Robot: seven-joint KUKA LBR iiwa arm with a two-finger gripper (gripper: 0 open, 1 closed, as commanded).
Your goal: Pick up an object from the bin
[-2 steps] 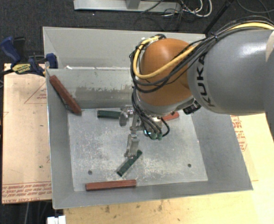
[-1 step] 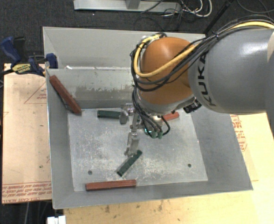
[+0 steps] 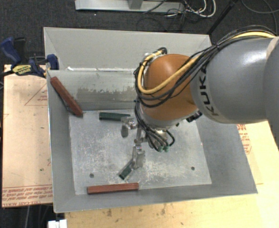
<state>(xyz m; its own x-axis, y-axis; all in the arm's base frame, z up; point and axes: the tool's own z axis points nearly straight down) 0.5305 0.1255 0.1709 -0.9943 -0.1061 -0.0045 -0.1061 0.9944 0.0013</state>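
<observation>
My gripper (image 3: 138,159) hangs below the orange wrist cover, over the front middle of the bin floor. A small dark green piece (image 3: 126,172) lies right at its lower tip, slanting toward the front left; whether it is touched or held cannot be made out. A dark green pen-like stick (image 3: 113,116) lies flat behind and to the left of the gripper. Along the front wall, just in front of the gripper, rests a reddish-brown flat bar (image 3: 113,188).
A second reddish-brown bar (image 3: 66,96) leans in the back left corner against the bin's wall. The arm and its orange cover with cables hang over the bin's back right part.
</observation>
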